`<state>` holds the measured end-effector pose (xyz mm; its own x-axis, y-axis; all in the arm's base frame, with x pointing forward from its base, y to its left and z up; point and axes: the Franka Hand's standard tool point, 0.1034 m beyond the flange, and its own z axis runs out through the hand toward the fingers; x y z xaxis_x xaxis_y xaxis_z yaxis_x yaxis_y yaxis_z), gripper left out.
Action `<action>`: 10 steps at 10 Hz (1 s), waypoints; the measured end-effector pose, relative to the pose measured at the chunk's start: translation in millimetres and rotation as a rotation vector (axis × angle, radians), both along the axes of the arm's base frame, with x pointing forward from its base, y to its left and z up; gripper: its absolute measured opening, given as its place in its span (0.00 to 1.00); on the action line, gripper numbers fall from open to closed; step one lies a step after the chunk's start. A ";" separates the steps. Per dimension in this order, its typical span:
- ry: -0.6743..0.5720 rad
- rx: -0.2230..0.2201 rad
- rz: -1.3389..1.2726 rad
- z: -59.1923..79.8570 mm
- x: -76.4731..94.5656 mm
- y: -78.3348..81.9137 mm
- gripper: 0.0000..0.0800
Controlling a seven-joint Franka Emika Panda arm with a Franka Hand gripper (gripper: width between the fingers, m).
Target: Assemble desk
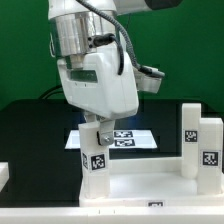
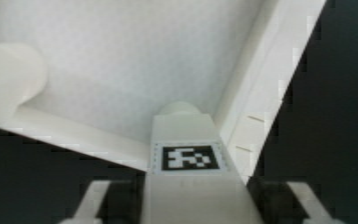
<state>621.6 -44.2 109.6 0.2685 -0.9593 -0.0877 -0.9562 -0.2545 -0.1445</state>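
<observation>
In the exterior view my gripper [image 1: 97, 138] comes straight down and is shut on a short white leg [image 1: 97, 166] with a square tag. The leg stands upright at the left corner of the white tabletop panel [image 1: 150, 188]. Two more tagged legs [image 1: 190, 128] [image 1: 209, 150] stand upright at the panel's right end. In the wrist view the held leg [image 2: 190, 140] fills the gap between my fingers [image 2: 108, 200], with the dark pads against its two sides. Behind it lies the panel's flat face [image 2: 140, 70] with a raised rim.
The marker board [image 1: 118, 139] lies flat on the black table behind the held leg. A small white piece [image 1: 4, 176] shows at the exterior view's left edge. Green walls close off the back.
</observation>
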 end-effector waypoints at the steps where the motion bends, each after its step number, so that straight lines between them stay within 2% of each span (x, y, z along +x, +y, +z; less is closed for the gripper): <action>1: 0.009 0.010 -0.074 -0.2 -0.1 1.1 0.36; 2: 0.023 0.025 -0.169 -0.2 -0.1 2.2 0.36; 4: 0.063 0.098 -0.515 -3.5 0.8 4.0 0.36; 5: 0.065 0.114 -0.629 -5.7 2.3 -0.1 0.36; 6: 0.069 0.125 -0.675 -5.7 2.7 0.0 0.36; 9: 0.071 0.120 -0.739 -5.4 2.3 0.6 0.37; 10: 0.070 0.121 -0.737 -4.4 2.8 1.8 0.47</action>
<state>624.4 -42.4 105.2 -0.4496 -0.8711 -0.1974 -0.8809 0.4690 -0.0633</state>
